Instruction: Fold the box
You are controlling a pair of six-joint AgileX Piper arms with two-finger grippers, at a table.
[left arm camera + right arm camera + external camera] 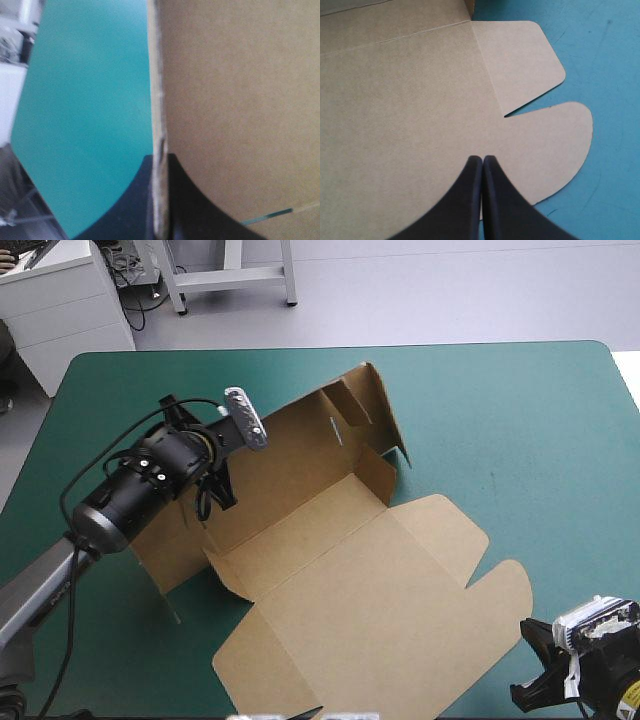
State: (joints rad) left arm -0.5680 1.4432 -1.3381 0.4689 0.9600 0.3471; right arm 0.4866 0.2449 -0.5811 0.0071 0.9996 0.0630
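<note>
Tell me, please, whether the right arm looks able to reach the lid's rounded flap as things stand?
Probably yes: the right gripper, shut, is right by the box's rounded flap, with only bare teal-green cover beside it and nothing in between.

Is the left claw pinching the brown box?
Yes, the left gripper is shut on the box, with the board's edge caught in it.

The teal-green covered table (520,410) is carrying the brown cut-board box (300,465) around its middle; the rounded lid (390,625) is lying flat on the cover; the far walls (375,400) are standing raised.
</note>
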